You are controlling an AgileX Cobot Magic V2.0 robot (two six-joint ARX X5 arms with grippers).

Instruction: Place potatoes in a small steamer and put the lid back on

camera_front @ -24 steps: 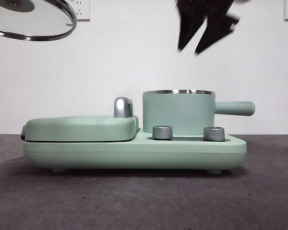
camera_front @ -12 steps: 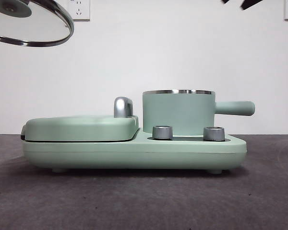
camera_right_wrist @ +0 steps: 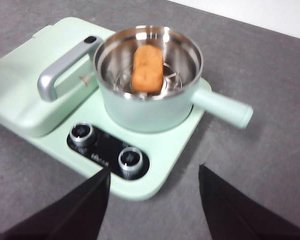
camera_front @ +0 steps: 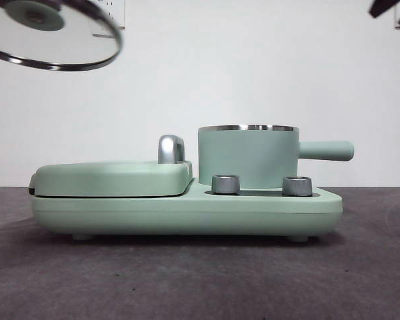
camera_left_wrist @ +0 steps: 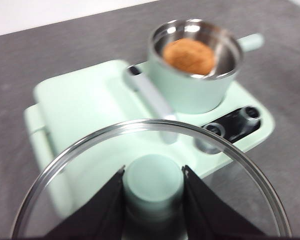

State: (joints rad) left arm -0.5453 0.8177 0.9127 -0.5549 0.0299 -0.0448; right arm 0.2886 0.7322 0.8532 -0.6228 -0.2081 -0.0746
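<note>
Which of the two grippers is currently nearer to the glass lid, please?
Left. The left gripper clamps the lid by its knob, up beside the steamer; the right gripper hangs open, apart, high above the steamer's handle side.

No word, number or brand can be read in any view. The black control panel [camera_right_wrist: 109, 152] of the green cooker [camera_right_wrist: 176, 150] carries a short line of pale print between its two knobs, seen from the right wrist, but it is too small and blurred to make out. A small dark mark sits on the grill cover [camera_right_wrist: 20, 85], equally unreadable.
</note>
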